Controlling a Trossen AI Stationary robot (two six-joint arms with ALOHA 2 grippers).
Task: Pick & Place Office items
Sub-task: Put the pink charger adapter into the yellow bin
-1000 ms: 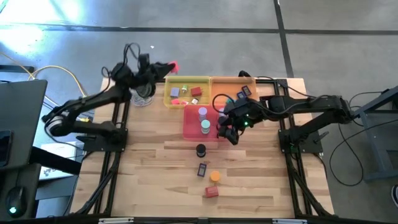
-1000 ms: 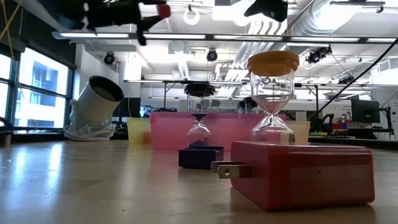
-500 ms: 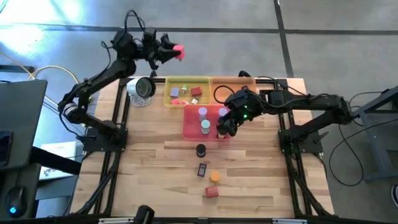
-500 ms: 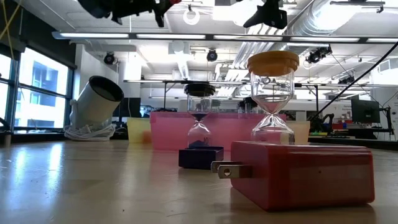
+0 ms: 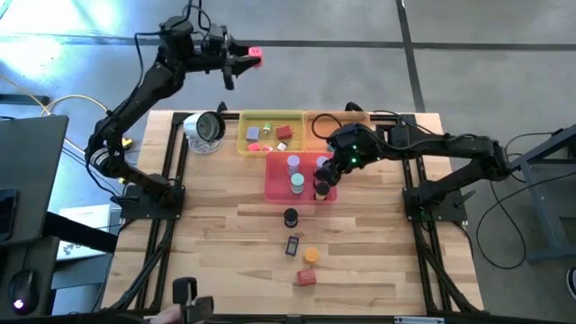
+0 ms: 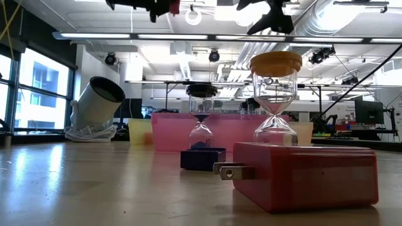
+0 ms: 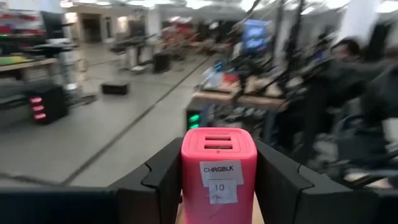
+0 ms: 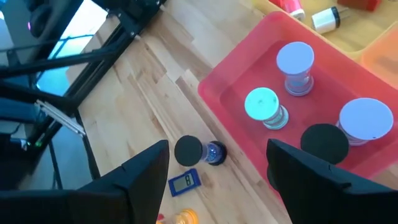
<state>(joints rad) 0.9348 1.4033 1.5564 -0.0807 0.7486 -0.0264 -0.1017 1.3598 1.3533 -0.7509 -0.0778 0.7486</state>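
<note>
My left jaws gripped pink charger block (image 7: pixel 218 173), left gripper (image 5: pixel 239 59) raised high beyond table's far edge for carrying. My right gripper (image 8: pixel 217 163) hung with fingers spread, nothing between them, above pink tray (image 8: pixel 231 79) of sand timers. Black-capped timer (image 5: pixel 290 217) stood on table (image 5: pixel 378 261).

left gripper (image 5: pixel 245 58) raised and clamped, right gripper (image 5: pixel 321 184) spread low

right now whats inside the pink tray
In the pink tray stand four small sand timers: a lilac-capped one, a teal-capped one, a black-capped one and another lilac-capped one. The tray's far end shows in the right wrist view.
</note>
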